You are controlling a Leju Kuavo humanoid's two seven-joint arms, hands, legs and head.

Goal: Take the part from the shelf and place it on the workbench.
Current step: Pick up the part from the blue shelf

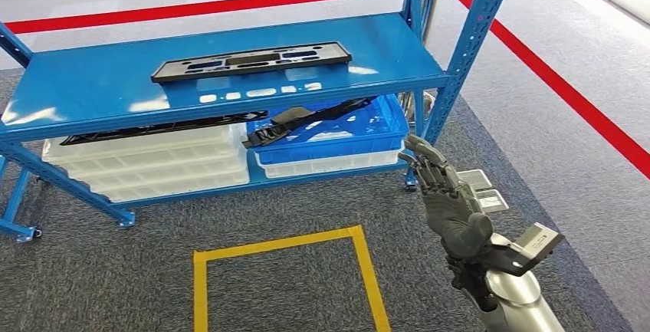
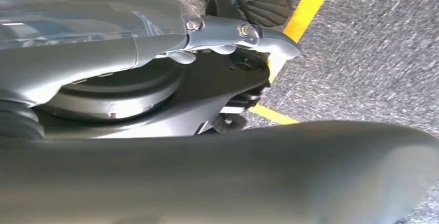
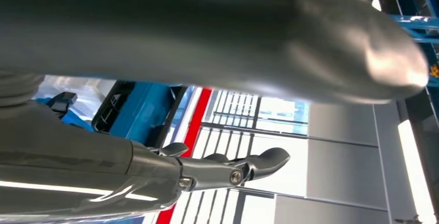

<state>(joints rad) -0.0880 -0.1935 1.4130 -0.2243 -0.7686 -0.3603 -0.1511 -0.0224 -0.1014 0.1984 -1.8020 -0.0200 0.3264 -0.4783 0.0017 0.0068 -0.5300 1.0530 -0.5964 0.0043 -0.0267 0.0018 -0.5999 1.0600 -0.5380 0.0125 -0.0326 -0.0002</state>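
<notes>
Right hand (image 1: pixel 448 194) empty, fingers apart — black part (image 1: pixel 251 61) on shelf (image 1: pixel 92 79).

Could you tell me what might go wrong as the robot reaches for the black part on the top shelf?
The right robot hand is low, beside the blue upright, and could clip it while rising. The black part is long and flat, so a one-handed grip near its end may let it tilt or slip off the shelf.

The room is bright, with light from above. White shiny spots sit on the blue shelf (image 1: pixel 92 79) top. In both wrist views the big grey thumb (image 3: pixel 259 32) up close looks soft and blurry.
</notes>
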